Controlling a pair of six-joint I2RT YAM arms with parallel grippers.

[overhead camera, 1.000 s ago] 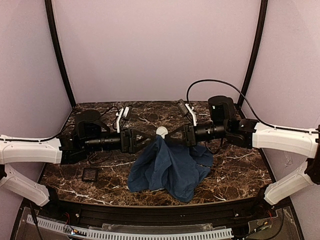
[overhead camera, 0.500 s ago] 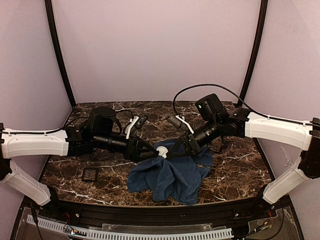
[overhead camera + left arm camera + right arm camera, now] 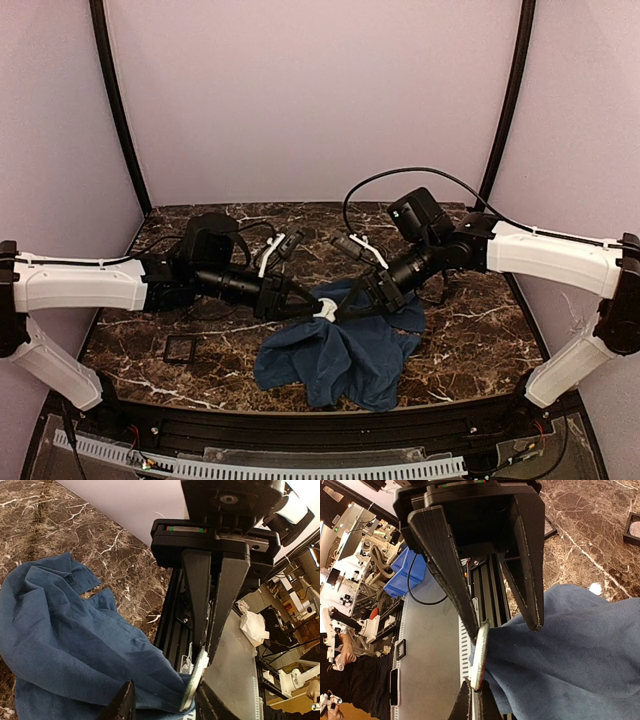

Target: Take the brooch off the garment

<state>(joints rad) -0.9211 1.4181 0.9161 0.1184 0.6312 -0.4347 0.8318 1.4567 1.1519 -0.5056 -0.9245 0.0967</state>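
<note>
Blue crumpled cloth garment (image 3: pixel 340 350) lies at the middle of the brown marble bench (image 3: pixel 480 340), one fold raised off it. On that peak sits the small pale round brooch (image 3: pixel 324 310). The left jaws are clenched on its rim. The right jaws straddle it, parted, one finger (image 3: pixel 451 570) touching it.

robotics lab: equipment-strewn benches (image 3: pixel 351 562), blue bin (image 3: pixel 406 569)
</note>
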